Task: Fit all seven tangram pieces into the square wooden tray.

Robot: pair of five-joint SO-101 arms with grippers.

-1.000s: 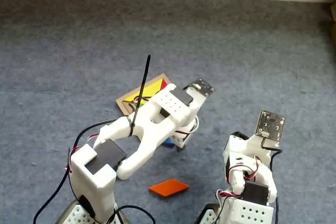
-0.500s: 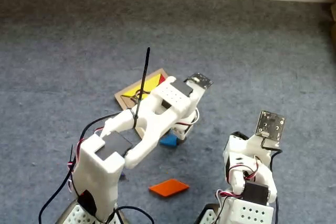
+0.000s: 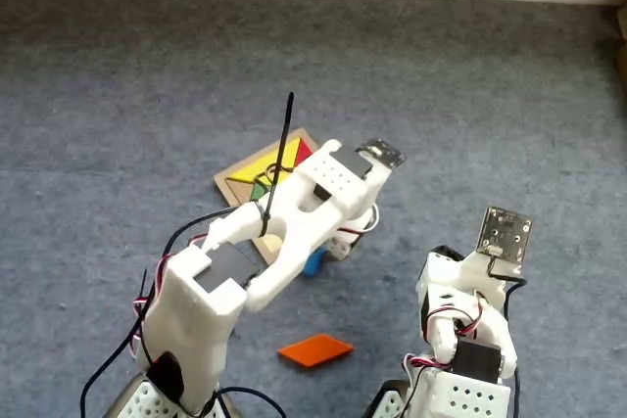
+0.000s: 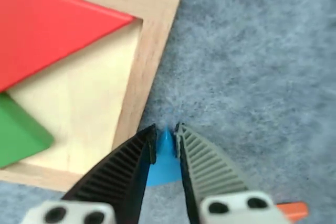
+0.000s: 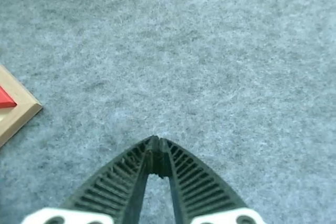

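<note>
Blue piece (image 4: pixel 164 165) btwn L arm's fingers (image 4: pixel 203 162), beside wooden tray (image 4: pixel 152 51)

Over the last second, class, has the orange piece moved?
No. In the high view the orange piece lies in the same place, though a little farther from the wooden tray than before.

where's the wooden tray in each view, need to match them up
High view: the tray lies mid-picture, up-left of the blue piece.
Left wrist view: its corner sits just beyond the left gripper, which grips the blue piece.
Right wrist view: one corner pokes in at the edge, off to one side of the right gripper.
Shared landmark: the red triangle inside the tray.
</note>
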